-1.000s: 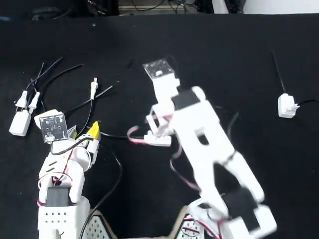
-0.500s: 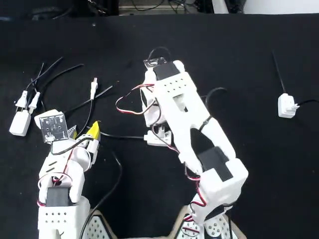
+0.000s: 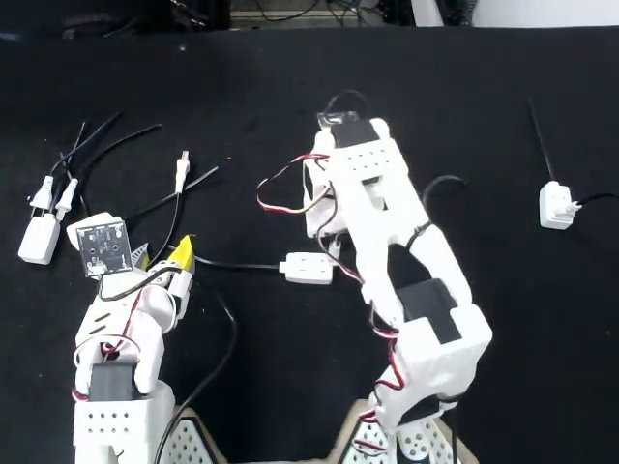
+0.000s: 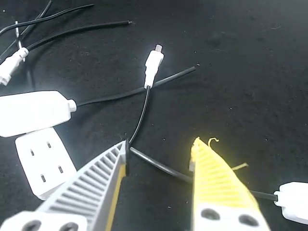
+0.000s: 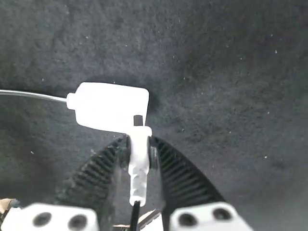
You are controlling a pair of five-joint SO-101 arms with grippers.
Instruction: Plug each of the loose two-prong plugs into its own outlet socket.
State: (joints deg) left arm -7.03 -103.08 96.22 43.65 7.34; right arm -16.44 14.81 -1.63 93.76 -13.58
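High view
- Landmark: the central outlet socket [image 3: 308, 269] lies flat on the black table [image 3: 484, 87], its cable running off to the left.
- Right arm: the right arm [image 3: 387, 222] is behind and right of the socket, leaving its far edge in plain view.
- Left gripper: the left gripper [image 3: 164, 257] sits left of the socket, beside its cable.
- Loose plug: the loose plug [image 3: 182, 169] lies left of the socket and farther back, with nothing touching it.
- Far-left socket: the far-left socket [image 3: 39, 239] is well left of the landmark. Two small plugs [image 3: 53, 195] sit at its end, and I cannot tell if they are seated.

Left wrist view
- Left gripper [image 4: 160, 144]: spread wide and holding nothing, with the landmark socket's cable [image 4: 159, 166] passing between its fingers.
- Loose plug [image 4: 153, 62]: lies beyond the fingertips, apart from them.
- Tap block: a slotted tap block [image 4: 45, 163] lies beside the grey finger with its slots vacant.

Right wrist view
- Right gripper [image 5: 139, 144]: clamped narrow on a white two-prong plug [image 5: 138, 159].
- Plug against landmark: its tip meets the edge of the central outlet socket [image 5: 110, 108].

Progress
- Judgement: this plug looks neither lined up nor pushed home. The loose plug is left to pick up and insert.
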